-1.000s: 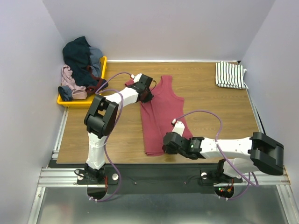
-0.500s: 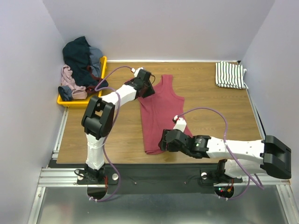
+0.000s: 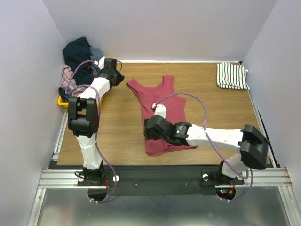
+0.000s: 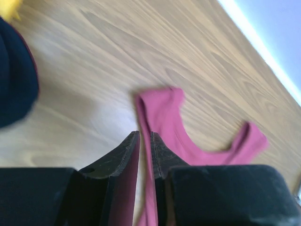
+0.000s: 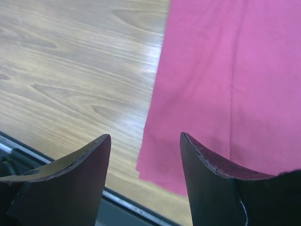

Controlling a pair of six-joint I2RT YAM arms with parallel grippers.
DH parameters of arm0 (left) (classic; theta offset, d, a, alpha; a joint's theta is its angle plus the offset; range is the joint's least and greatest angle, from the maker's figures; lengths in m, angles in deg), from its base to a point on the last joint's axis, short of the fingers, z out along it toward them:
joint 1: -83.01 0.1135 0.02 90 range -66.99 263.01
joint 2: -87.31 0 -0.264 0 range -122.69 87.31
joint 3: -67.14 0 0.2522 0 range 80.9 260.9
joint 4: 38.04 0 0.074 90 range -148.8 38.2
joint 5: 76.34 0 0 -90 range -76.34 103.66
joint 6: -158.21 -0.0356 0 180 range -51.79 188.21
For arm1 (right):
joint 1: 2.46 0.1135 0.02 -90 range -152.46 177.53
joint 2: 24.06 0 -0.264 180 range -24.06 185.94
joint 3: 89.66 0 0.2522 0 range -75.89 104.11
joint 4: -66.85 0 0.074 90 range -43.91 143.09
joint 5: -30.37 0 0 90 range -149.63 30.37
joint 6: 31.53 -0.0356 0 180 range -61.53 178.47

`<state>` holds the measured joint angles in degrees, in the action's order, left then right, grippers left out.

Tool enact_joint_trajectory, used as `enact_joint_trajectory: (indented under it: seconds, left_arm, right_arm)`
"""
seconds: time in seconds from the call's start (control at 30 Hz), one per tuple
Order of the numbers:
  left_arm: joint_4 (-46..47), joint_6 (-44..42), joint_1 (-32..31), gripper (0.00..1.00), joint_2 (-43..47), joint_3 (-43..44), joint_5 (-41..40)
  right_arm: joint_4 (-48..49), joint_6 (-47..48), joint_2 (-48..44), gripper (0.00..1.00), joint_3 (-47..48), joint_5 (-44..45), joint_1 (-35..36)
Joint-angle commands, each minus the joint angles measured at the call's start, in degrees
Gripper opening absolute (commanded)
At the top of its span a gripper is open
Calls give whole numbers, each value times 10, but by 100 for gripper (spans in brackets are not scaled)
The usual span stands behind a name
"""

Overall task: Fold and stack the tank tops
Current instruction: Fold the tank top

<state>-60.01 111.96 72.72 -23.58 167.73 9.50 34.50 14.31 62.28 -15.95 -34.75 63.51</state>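
Two tank tops lie on the wooden table (image 3: 117, 132). The dark red tank top (image 3: 164, 106) is spread flat at the centre. Its long axis runs near to far and leans slightly left at the far end, with its two straps pointing far and its hem near. The striped tank top (image 3: 231, 75) sits folded in the far right corner, well apart. One yellow tray (image 3: 62, 100) at the far left holds a heap of clothes (image 3: 77, 54). The left gripper (image 3: 117, 76), beside the tray, has its jaws a narrow slit apart in the air, short of the red top's left strap. It pinches no cloth. The right gripper (image 3: 149, 131) hovers wide and empty over the near left part of the red top.
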Motion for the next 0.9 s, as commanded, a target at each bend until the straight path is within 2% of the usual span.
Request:
enact_joint_trajectory:
  seconds: [0.0, 0.17, 0.23, 0.33, 0.87]
  left_arm:
    - [-19, -26, 3, 26, -52, 82, -6]
    - [-39, -56, 7, 27, -135, 172, 14]
    - [-42, -60, 7, 31, -154, 192, 14]
    - [-34, -62, 7, 35, -163, 192, 18]
    - [-21, -72, 6, 36, -201, 189, 29]
  right_arm:
    - [10, 55, 51, 65, 44, -24, 0]
    - [17, 62, 97, 61, 65, -45, 0]
    - [19, 62, 107, 60, 65, -52, 0]
    - [22, 60, 120, 60, 62, -55, 1]
    - [34, 41, 160, 59, 44, -72, 23]
